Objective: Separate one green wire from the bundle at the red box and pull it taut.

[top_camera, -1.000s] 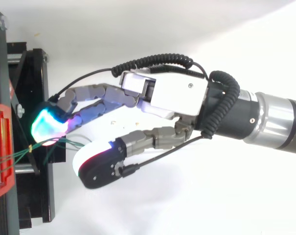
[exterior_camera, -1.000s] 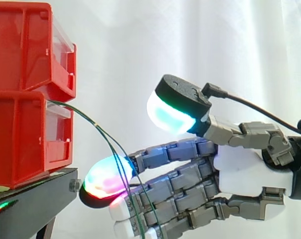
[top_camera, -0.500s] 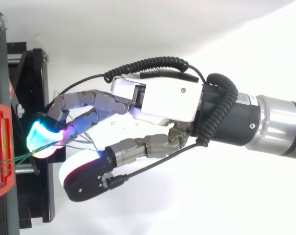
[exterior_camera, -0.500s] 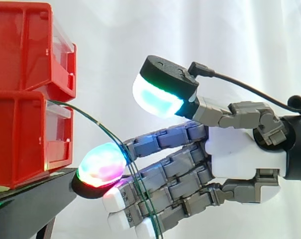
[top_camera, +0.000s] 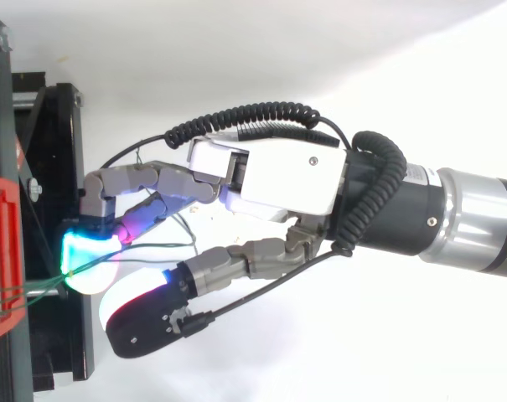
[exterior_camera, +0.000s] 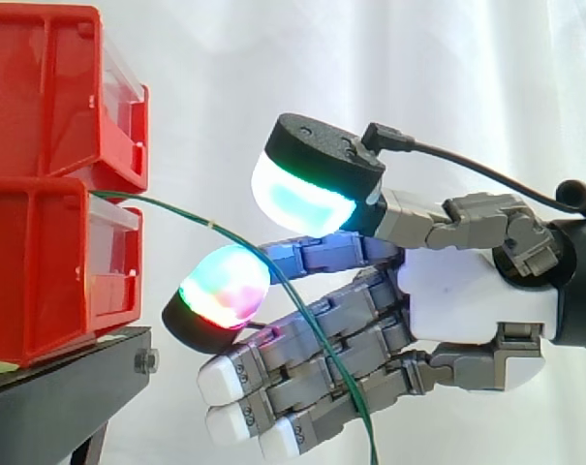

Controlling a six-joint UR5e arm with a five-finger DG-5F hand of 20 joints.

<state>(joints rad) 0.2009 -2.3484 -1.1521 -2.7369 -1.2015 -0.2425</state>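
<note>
Green wire (exterior_camera: 210, 225) – where's it at?
Me: Leaves the lower red bin (exterior_camera: 41, 271), arcs right & down across my fingers (exterior_camera: 302, 373), then runs off the bottom edge in side view.
Op: Looks?
Me: Thin, dark green, one pale fleck near the top of the arc. Bowed, not straight. Top view: more thin green strands (top_camera: 6, 295) bunch at the bin's front, w/ one reaching my glowing pad (top_camera: 85, 260).
Op: Hand (exterior_camera: 467, 300)?
Me: Not gripping anything. Fingers nearly straight, wire lying against them; thumb pad (exterior_camera: 297, 199) held apart above, nothing pinched. Glowing pad sits near the black stand (exterior_camera: 60, 387), level w/ the lower bin.
</note>
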